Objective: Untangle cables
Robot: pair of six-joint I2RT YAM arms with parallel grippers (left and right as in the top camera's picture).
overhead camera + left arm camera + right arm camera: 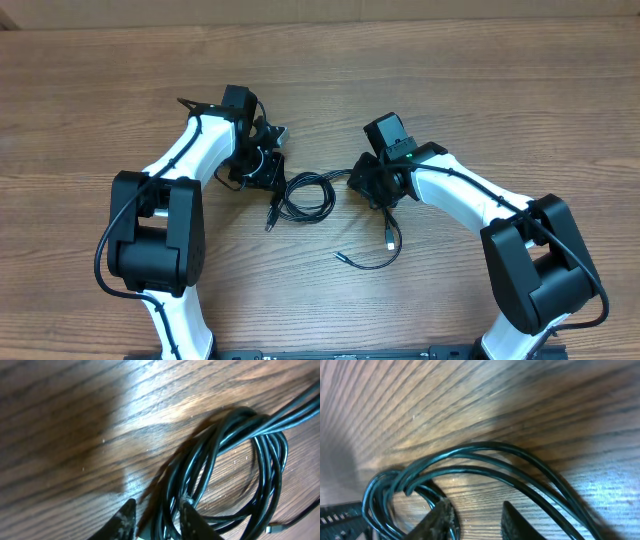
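At the middle of the wooden table (480,80), the thin black cords (305,195) lie coiled together. Your left gripper (159,517) straddles strands, grip uncertain; your right gripper (477,520) stands parted. Untangling looks barely begun.

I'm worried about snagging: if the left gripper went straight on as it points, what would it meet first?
The cables: strands lie between the jaws of the left gripper, with the coil just ahead; its height above them is unclear.

On the counter (100,80), the coiled cables (305,195) lie between the left fingers (125,520) and the right fingers (512,522). 1 looser cable loop (388,248) lies right of the coil, toward the front edge.
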